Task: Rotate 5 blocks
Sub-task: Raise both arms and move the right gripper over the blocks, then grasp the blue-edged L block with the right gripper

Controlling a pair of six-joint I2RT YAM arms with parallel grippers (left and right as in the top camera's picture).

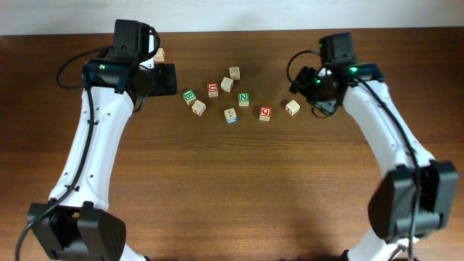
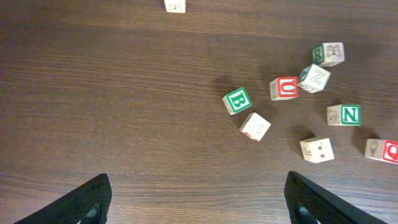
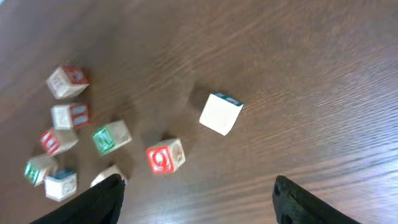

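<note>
Both my end effectors, left (image 2: 198,180) and right (image 3: 198,182), are spread wide and grasp nothing. The green "N" cube (image 1: 244,99) sits mid-cluster on the surface (image 1: 232,181). The red "Q" cube (image 1: 265,113) is just beside N, toward my right arm, and 1 pale cube (image 1: 292,108) lies beyond Q. Risk: neighbours crowd N, so spread fingers could knock them, or I could wrongly turn the green "B" cube (image 1: 189,96).

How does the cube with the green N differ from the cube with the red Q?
The N cube shows a green letter on top; the Q cube shows a red one. The Q cube lies further toward the right arm than the N cube. Both are small light-wood cubes, flat on the table, not touching each other.
</note>
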